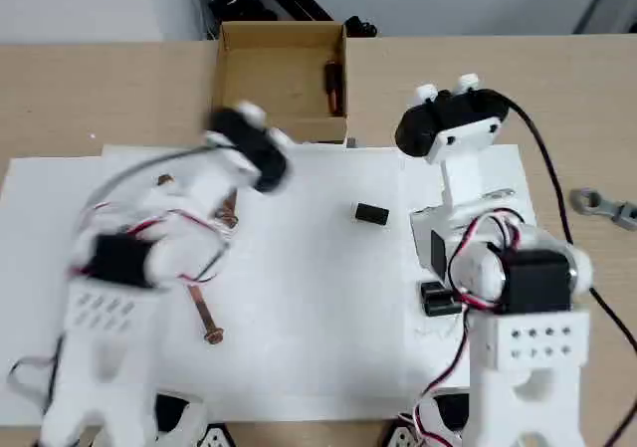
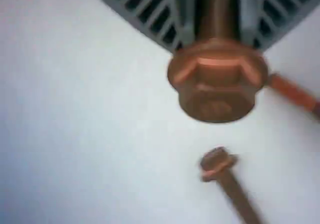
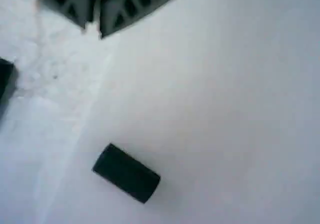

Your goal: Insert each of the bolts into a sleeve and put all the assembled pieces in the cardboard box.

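1. Left gripper (image 2: pixel 216 27): clamped on a copper bolt (image 2: pixel 216 82). The shaft sits between the ribbed fingers and the flanged head faces the wrist camera. In the high view this arm is blurred, and we cannot make out its fingers there.
2. Loose bolt (image 2: pixel 227 181): lying on the white sheet (image 1: pixel 318 347) beneath the held one, its shaft cut off at the frame edge. A further copper shaft (image 2: pixel 295 94) runs in from the side, its head out of frame.
3. Long bolt (image 1: pixel 204 313): flat on the sheet near the left arm's base. We cannot tell whether it is one of those listed above.
4. Sleeve (image 1: pixel 371 213): black, on its side on the sheet between the arms, apart from every bolt.
5. Right gripper (image 3: pixel 97 27): fingers drawn together with only a slit between them, nothing held, above the sheet. A dark shape (image 3: pixel 5 82) is cut off at the edge and we cannot identify it.
6. Dark pieces (image 1: pixel 438 298): beside the right arm, partly under its wires. We cannot tell their number.
7. Cardboard box (image 1: pixel 269 79): at the far edge of the sheet. It holds one copper-and-dark piece (image 1: pixel 332 86) against its wall. It is too small for us to tell whether the bolt is seated.
8. Wrench (image 1: pixel 602 206): on the table (image 1: pixel 100 89), off the sheet.
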Controlling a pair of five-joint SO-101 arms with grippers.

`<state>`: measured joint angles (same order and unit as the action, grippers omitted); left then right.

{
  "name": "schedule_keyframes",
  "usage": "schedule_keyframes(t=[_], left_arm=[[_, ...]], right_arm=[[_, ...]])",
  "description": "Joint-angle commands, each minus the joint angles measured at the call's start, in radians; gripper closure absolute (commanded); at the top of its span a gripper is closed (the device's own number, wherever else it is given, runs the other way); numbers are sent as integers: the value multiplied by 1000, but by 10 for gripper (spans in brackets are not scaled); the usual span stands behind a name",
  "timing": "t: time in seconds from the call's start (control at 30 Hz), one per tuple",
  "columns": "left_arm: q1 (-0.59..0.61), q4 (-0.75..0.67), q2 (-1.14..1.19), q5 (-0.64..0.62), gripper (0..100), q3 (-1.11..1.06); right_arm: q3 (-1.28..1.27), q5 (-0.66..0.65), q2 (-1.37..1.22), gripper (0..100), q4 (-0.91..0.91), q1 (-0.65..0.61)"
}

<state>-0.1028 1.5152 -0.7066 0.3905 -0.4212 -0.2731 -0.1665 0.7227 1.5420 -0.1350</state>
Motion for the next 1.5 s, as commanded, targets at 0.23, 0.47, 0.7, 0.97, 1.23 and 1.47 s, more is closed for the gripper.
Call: schedule_keyframes(t=[0.23,0.47,0.7,0.97,1.23,1.47], left_arm=[[436,95,-78,-491,994,185],[540,101,-81,-539,994,183],[571,74,-81,-540,993,91],[669,-57,-81,-539,993,-59],[667,-130,-81,-542,993,-133],[666,-133,-81,-537,993,-127]], right_arm=[[71,-109,-335,995,-108,-90],[144,-144,-522,994,-226,-228],[155,-342,-714,867,-271,-214],[155,-442,-750,838,-312,-180],[152,-598,-753,839,-311,-160],[183,-804,-846,838,-232,-122]])
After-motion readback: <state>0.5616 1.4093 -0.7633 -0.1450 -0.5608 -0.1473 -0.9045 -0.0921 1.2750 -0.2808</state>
